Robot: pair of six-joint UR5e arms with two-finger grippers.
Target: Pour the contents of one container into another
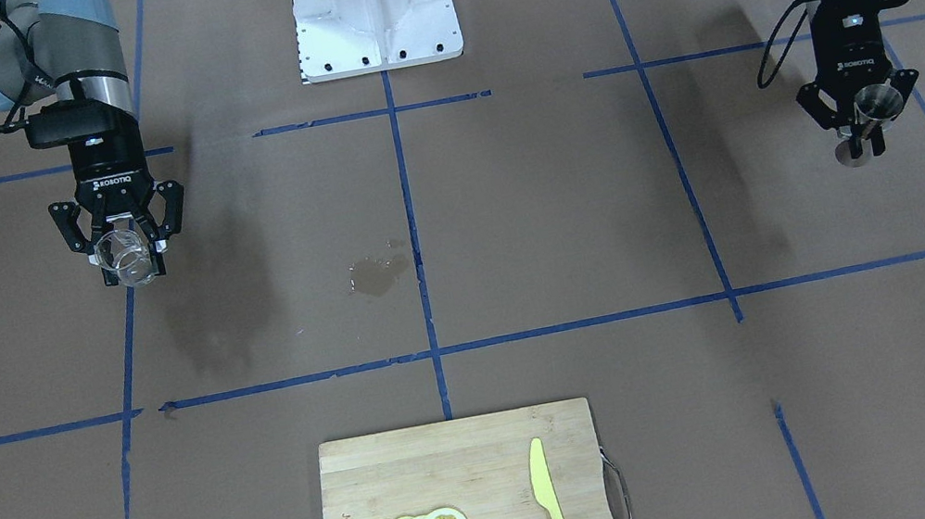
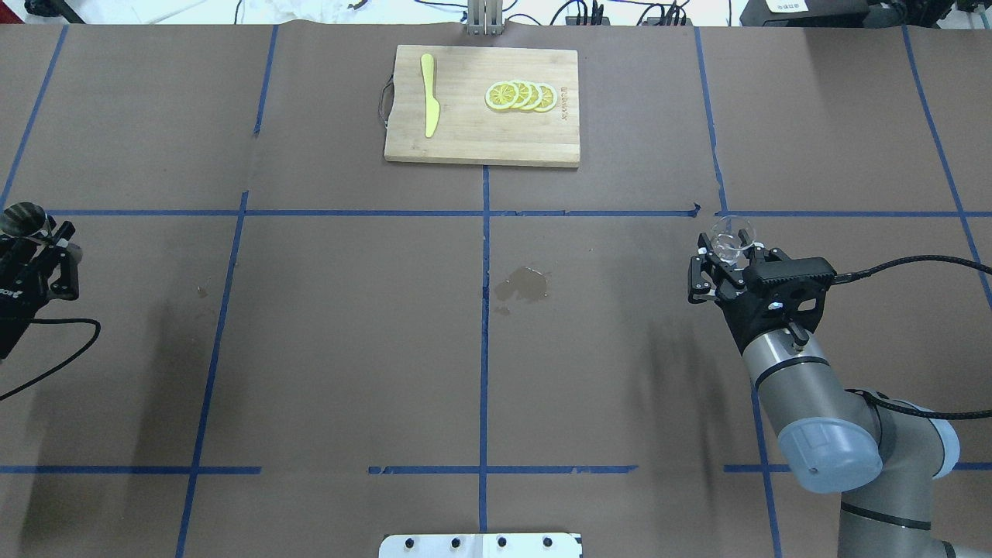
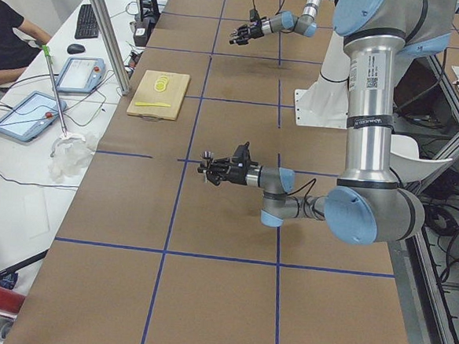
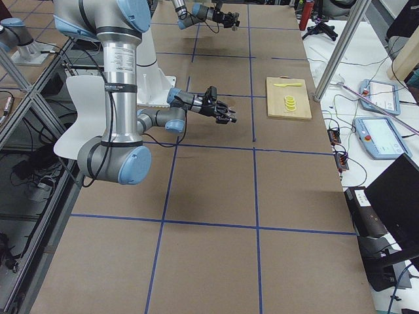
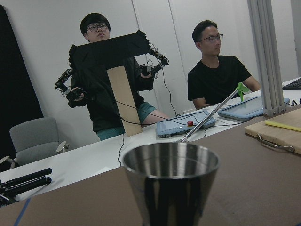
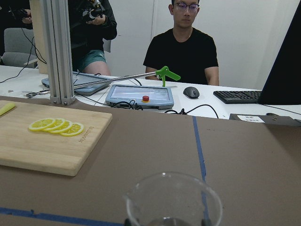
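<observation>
The brown surface (image 2: 325,372) is carrying a cutting board (image 2: 473,143) at its far edge, out of the arms' way. The right gripper (image 1: 129,259) is clamping the glass cup (image 2: 731,237) upright, presumably so that nothing spills. The left gripper (image 1: 864,131) is gripping the steel jigger (image 1: 876,104) mouth-up, about to set it down. Both are sitting well apart at opposite sides, so pouring is already over.
</observation>
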